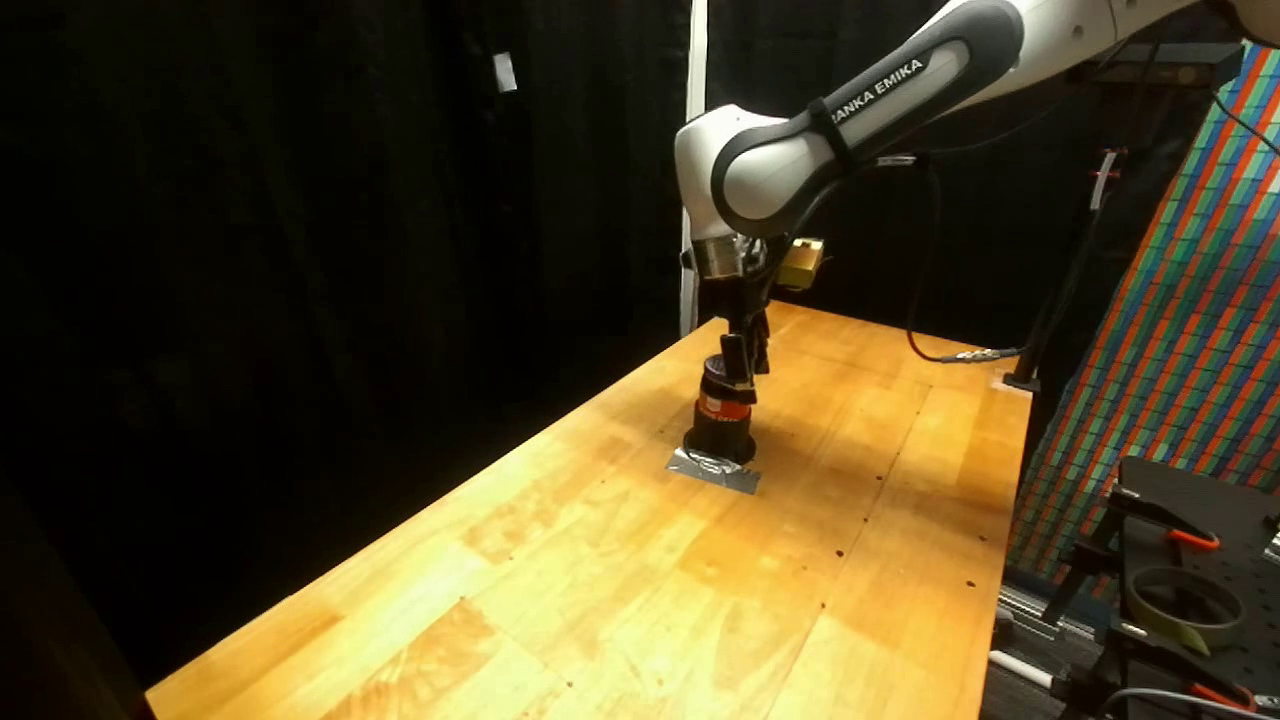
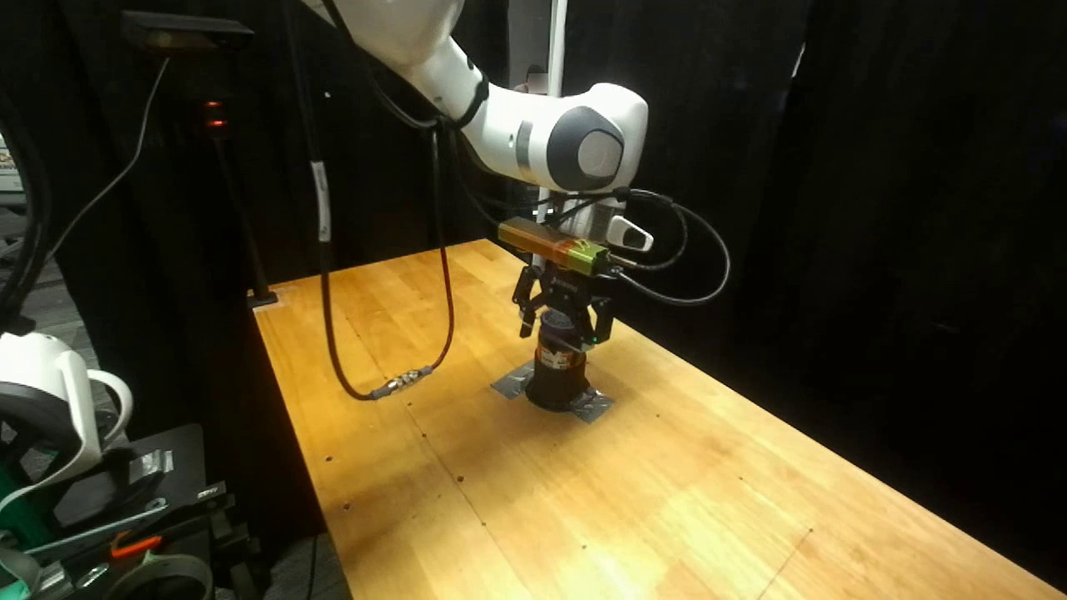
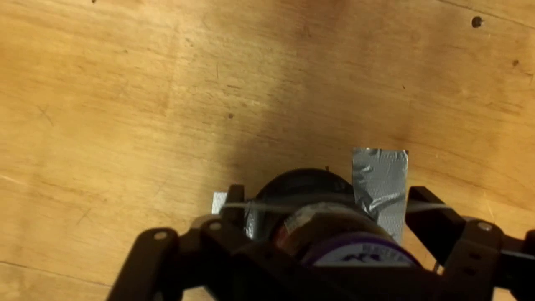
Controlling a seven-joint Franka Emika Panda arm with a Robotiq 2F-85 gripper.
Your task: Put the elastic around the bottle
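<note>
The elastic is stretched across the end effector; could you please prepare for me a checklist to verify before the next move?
1. End effector open: ok, its fingers stand apart, with the top of the bottle between them.
2. Elastic on both fingers: ok, a pale strand spans them in the wrist view.
3. Bottle upright: ok, in both exterior views.
4. Grey tape at the bottle's foot: ok, present on two sides; its hold cannot be judged.
5. Elastic fully around the bottle: cannot tell, the rear is hidden.
6. Elastic released: not ok, the fingers hold it stretched.
</note>
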